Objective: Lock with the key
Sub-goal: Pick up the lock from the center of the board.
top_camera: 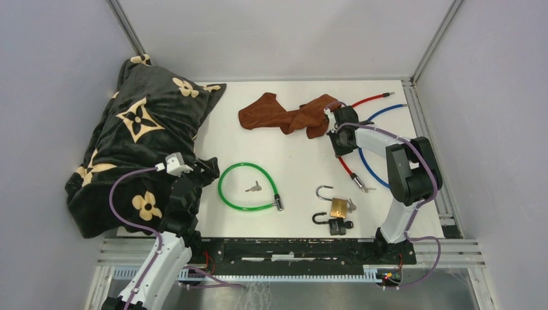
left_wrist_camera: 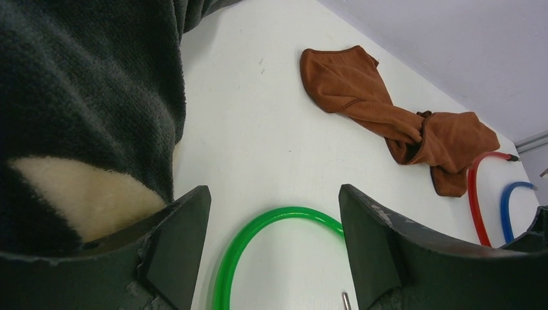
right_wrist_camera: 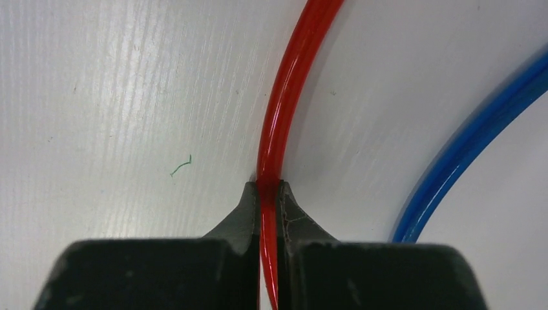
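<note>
A white table (top_camera: pixel 291 142) seen from above, with two robot arms mounted at its near edge. A large dark blanket (top_camera: pixel 136 135) with cream flowers is heaped over the table's left side. A crumpled brown cloth (top_camera: pixel 284 116) lies near the far edge.

The right gripper (right_wrist_camera: pixel 269 190) is out by the cloth, its jaws pinched tight on a red cable lock (right_wrist_camera: pixel 294 84) that lies flat on the table. The cable's two ends are well apart, so it is not closed into a loop. A blue cable (right_wrist_camera: pixel 478 137) curves just beside it, untouched.

The left gripper (left_wrist_camera: pixel 274 190) hovers at the blanket's edge with its jaws wide apart and nothing between them. In front of it lies a green cable lock (top_camera: pixel 221 187) curled into a ring.

Near the front, a brass padlock (top_camera: pixel 338 206) and a smaller black padlock (top_camera: pixel 336 226) both have their shackles open.

A small key (top_camera: pixel 254 188) rests on the table inside the green ring, held by neither arm.

The task looks barely begun: one cable is gripped, but no key is picked up, and only the green cable lock looks closed. Closing a lock, inserting the key and turning it all seem to remain
</note>
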`<state>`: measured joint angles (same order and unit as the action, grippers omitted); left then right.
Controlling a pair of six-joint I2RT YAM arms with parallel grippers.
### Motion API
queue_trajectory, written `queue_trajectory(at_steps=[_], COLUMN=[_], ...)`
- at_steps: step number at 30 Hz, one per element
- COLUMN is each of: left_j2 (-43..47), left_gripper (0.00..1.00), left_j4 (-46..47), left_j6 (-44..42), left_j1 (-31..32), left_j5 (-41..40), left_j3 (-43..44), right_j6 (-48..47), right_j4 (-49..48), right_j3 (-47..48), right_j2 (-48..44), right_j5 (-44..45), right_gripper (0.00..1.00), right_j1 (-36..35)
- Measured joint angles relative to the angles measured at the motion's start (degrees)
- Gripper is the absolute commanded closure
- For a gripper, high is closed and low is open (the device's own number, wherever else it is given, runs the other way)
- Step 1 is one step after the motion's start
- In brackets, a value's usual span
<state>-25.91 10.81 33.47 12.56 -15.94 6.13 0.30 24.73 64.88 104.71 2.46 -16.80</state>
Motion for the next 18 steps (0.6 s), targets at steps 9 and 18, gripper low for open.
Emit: queue_trajectory(at_steps=[9, 18], left_j2=[-0.61, -4.17], left_gripper=[0.26, 0.32], left_j4=[0.46, 4.35], left_j6=[-0.02, -0.52], left_j1=[-0.07, 0.26], left_j5=[2.23, 19.76], left_j3=[0.0, 2.4], right_j6=[0.57, 5.88], right_j4=[-1.18, -12.04], right_j3=[-0.5, -5.86], right_j2=[-2.21, -20.92], right_j5=[-1.97, -2.71], right_gripper=[1.0, 1.0], right_j1=[-0.15, -4.52])
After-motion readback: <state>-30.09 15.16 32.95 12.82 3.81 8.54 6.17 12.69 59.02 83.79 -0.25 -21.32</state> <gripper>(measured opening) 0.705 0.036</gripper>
